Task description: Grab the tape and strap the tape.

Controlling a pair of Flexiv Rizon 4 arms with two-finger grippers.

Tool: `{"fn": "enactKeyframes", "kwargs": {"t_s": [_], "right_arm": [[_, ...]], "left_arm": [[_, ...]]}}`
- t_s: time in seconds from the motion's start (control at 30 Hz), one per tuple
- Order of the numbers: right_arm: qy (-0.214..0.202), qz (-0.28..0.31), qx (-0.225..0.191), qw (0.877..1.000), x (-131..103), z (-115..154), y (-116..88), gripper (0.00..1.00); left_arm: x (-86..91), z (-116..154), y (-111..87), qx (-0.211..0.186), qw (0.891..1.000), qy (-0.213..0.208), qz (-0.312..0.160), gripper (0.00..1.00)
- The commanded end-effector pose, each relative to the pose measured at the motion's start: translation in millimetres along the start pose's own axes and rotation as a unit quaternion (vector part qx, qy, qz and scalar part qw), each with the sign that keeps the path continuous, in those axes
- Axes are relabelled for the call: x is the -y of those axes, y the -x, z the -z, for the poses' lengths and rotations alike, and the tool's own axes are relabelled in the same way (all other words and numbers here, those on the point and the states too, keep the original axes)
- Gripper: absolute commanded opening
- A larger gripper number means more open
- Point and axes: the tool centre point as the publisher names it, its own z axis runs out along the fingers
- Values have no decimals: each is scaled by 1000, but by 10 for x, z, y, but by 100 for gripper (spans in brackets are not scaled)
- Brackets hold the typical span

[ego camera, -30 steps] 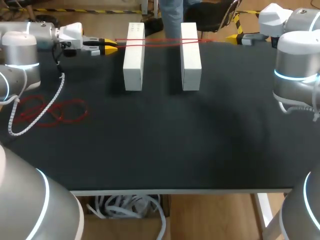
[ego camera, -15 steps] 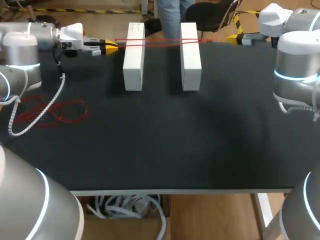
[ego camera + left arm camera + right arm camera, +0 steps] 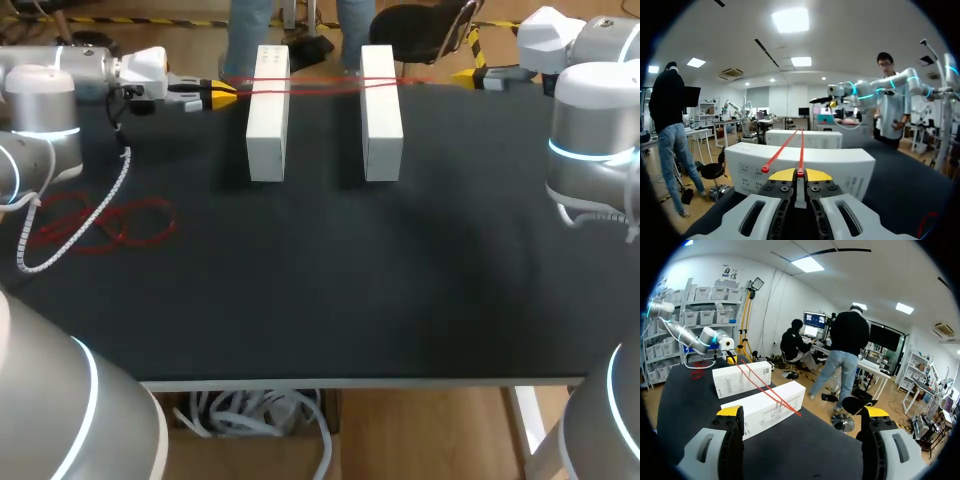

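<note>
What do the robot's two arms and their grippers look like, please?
Both the left arm and the right arm are round silver-grey segments with glowing light-blue rings at the joints and white wrist parts. A coiled white cable hangs along the left one. The left gripper and right gripper have pale grey fingers with yellow tips.

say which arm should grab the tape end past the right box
Right: the right gripper is open just beyond that end of the red tape, while the left gripper is shut on the other end.
</note>
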Motion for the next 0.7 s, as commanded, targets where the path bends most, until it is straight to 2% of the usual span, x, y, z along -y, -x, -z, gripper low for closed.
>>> {"fn": "enactKeyframes", "kwargs": {"t_s": [0.03,0.3,0.7], "right_arm": [[1,0,-1,1000,3,6,5,100],[1,0,-1,1000,3,6,5,100],[1,0,-1,1000,3,6,5,100]], "left_arm": [[28,1,-42,-6,1000,-5,-4,0],[183,-76,-190,-22,999,-31,-6,0],[528,-237,-509,-28,997,-70,-1,0]]}}
